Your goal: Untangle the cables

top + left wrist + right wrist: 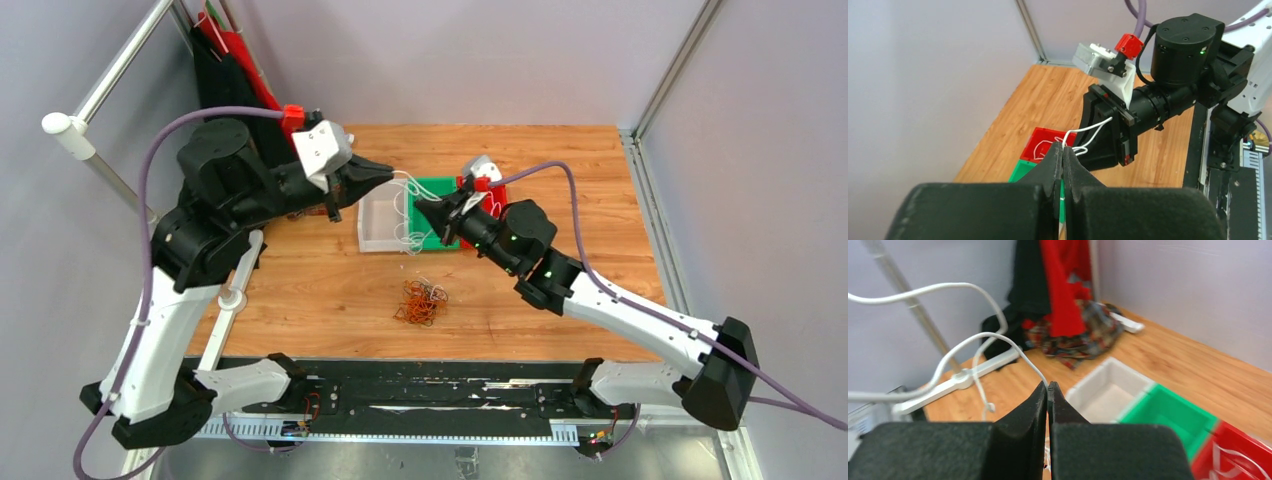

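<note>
- I am mid-step in separating one strand. The left gripper [1063, 159] and the right gripper [1048, 390] face each other tip to tip, raised above the row of bins at the back of the table [560, 180].
- The left jaws are pressed fully together, with a white cable [948, 285] coming out of their tip.
- The right jaws are likewise fully closed, and a white strand arcs out from between them.
- Loops of that white cable hang from the two tips down toward the white bin [375, 225], which sits just beside the green bin [437, 190].
- An orange bunch [422, 302] of curly strands lies on the bare wood nearer the arm bases, well apart from both grippers.
- Next move, as I judge it: draw the two tips slowly apart so the loops open, watching for snags, then lay the freed strand down.
- I cannot tell whether both grippers pinch the same strand or two different ones.
- The red bin [1048, 131] holds a curl of white cable, and in the top view the right arm hides most of that bin.
- The orange bunch is too small to judge how knotted it is.
- I see some dark strands in the orange bunch.
</note>
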